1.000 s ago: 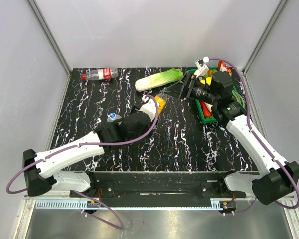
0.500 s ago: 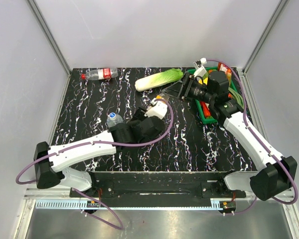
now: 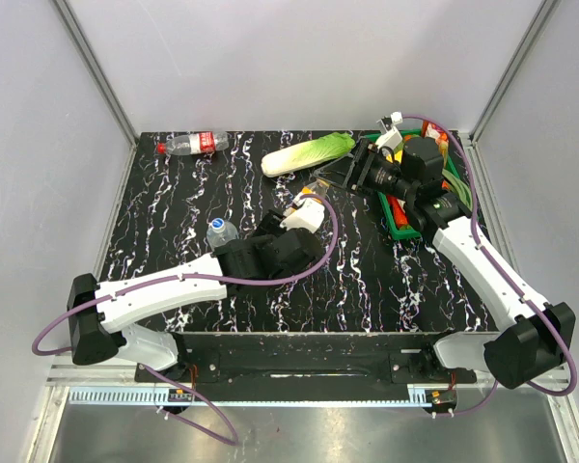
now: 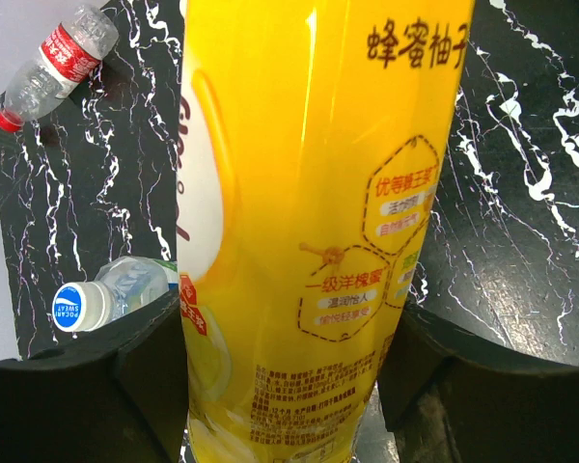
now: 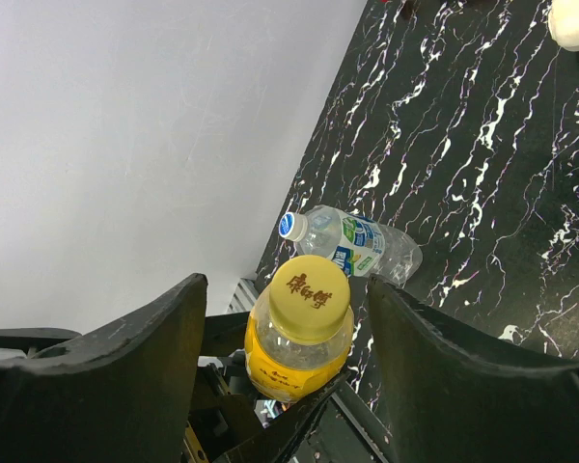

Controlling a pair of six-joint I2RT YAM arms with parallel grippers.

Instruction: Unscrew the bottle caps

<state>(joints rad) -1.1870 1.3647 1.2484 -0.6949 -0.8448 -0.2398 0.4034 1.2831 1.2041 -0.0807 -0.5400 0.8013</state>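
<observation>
My left gripper (image 4: 289, 371) is shut on the lower body of the orange-juice bottle (image 4: 309, 193) and holds it upright above the table (image 3: 304, 204). Its yellow cap (image 5: 312, 286) is on the bottle. My right gripper (image 5: 288, 299) is open, with one jaw on each side of the yellow cap and a gap on both sides; in the top view it is at the bottle's top (image 3: 336, 176). The clear bottle with the blue-white label (image 3: 220, 231) stands on the table, white cap (image 5: 291, 226) on. The red-label bottle (image 3: 195, 144) lies at the far left, red cap (image 4: 8, 121) on.
A napa cabbage (image 3: 307, 152) lies at the back middle, just behind both grippers. A green tray (image 3: 398, 231) with vegetables stands at the right, under my right arm. Grey walls enclose the black marbled table (image 3: 367, 280) on three sides.
My left arm has turned its gripper and stood the orange-juice bottle upright under my right gripper. The right gripper has shifted slightly left over the cap. Little moved in the last half second.
</observation>
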